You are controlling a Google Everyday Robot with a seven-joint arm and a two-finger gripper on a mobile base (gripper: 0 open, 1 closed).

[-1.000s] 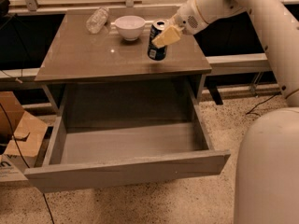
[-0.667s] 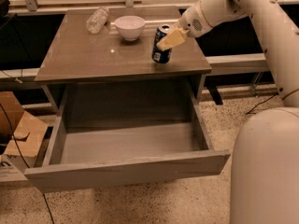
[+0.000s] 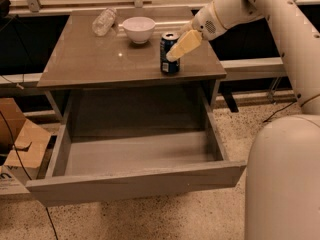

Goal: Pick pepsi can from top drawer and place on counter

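Since the can (image 3: 167, 64) stands upright near the front edge of the surface (image 3: 100, 59), with the pincer (image 3: 179, 47) against its upper side, gripping or not I cannot tell, a sideways withdrawal could topple it into the open drawer (image 3: 140, 154).

The gripper (image 3: 173, 53) at the pepsi can (image 3: 167, 67) hides its right side.

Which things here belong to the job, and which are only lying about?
Job: pepsi can, standing on the counter; top drawer, open; gripper, by the can's upper part.
Lying about: white bowl and clear bottle on the counter; cardboard box on the floor.
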